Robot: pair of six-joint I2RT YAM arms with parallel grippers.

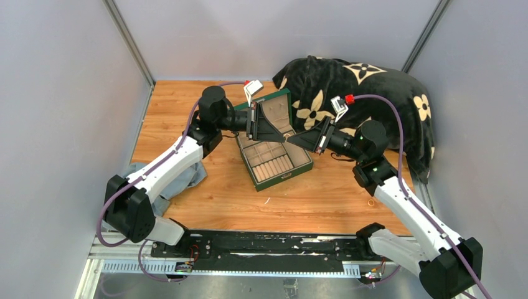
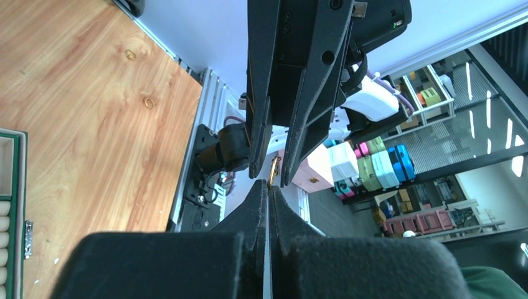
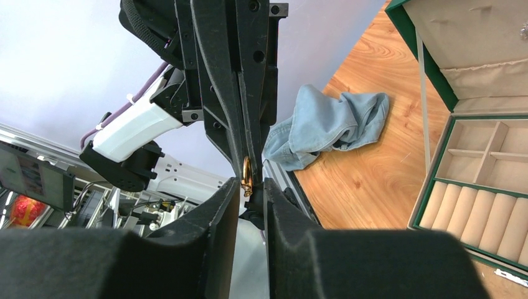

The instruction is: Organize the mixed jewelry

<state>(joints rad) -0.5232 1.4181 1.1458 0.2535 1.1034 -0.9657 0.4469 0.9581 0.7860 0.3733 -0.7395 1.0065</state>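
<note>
Left jaws: clenched, pinching the small gold-coloured ring (image 3: 247, 175) at their very tips. They point straight at the right jaws, tip to tip.
Right jaws: slightly parted, with one side on each flank of the ring. A thin gap shows between them, and I cannot tell whether either side touches the ring.
Ring: seen edge-on from both wrists. It sticks out past the tips of the left jaws into the gap of the right jaws and is held in the air.
Box: a dark green rectangular jewellery box with beige lining (image 1: 271, 182) lies open on the surface, below the place where the two pairs of jaws meet. Its raised lid stands just behind the left jaws. Padded ring rolls and small square compartments show inside, and what lies in them is too small to tell.
Cloth: a crumpled light blue cloth (image 1: 187, 175) lies well apart from both jaws, beside the lower part of the left arm.
Blanket: a black plush blanket with cream flower shapes (image 1: 373, 87) is heaped behind the right jaws.
Surface: an orange-brown wooden surface (image 1: 311, 202) lies under both jaws.
</note>
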